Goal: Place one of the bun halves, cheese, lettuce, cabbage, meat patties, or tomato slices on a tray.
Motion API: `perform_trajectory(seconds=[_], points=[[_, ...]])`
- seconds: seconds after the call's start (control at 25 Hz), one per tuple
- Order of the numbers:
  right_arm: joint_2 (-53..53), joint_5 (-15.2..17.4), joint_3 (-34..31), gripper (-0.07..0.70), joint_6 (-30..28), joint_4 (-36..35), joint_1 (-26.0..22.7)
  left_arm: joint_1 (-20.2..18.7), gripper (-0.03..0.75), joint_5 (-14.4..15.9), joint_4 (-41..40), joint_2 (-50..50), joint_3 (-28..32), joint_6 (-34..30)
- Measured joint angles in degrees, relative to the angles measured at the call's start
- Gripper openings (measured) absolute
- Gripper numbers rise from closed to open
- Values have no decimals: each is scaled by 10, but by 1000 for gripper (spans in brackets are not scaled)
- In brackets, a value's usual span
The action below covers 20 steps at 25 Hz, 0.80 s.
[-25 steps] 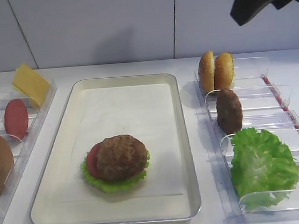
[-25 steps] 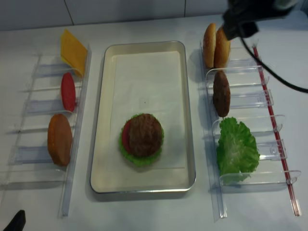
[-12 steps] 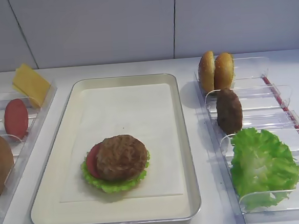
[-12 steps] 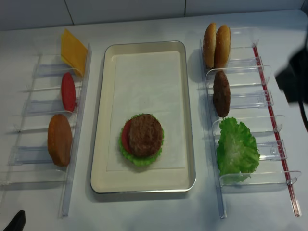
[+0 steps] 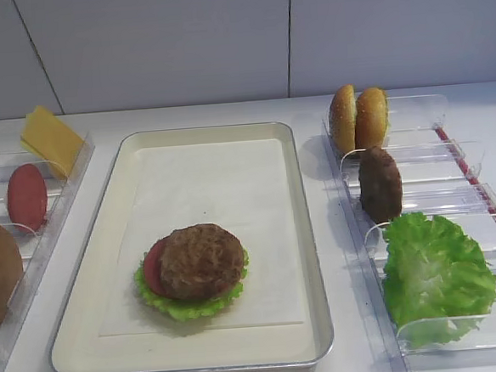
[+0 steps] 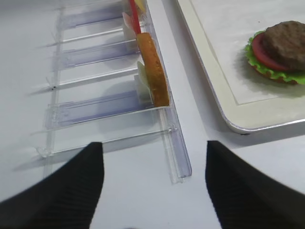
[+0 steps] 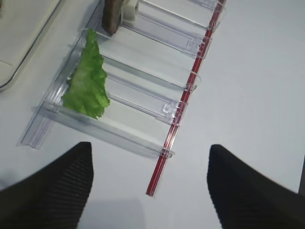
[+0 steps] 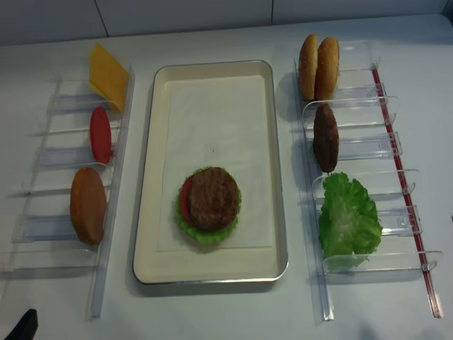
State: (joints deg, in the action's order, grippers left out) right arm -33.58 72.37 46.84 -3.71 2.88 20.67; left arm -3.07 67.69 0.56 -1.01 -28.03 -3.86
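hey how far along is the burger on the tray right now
Done: on the tray, lettuce, a tomato slice and a meat patty are stacked. In hand: nothing; both the right gripper and left gripper are open. Left: cheese and bun halves sit in their racks.

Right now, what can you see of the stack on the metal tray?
A dark brown rough meat patty lies flat on a dull red tomato slice, whose left edge peeks out. Both rest on a ruffled green lettuce leaf, on the cream paper of the silver rectangular tray, toward its near end. No gripper touches it.
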Motion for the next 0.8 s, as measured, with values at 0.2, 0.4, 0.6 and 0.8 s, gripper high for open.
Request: perform_trajectory(seconds=[0.2, 0.4, 0.6, 0.8], points=[[107, 1, -57, 538, 14, 1, 0, 0, 464, 0, 0, 0, 0, 0], [214, -5, -111, 538, 17, -2, 0, 0, 464, 0, 0, 0, 0, 0], [318, -11, -169, 538, 17, -22, 0, 0, 464, 0, 0, 0, 0, 0], [345, -33, -181, 503, 12, -14, 0, 0, 464, -1, -1, 0, 0, 0]])
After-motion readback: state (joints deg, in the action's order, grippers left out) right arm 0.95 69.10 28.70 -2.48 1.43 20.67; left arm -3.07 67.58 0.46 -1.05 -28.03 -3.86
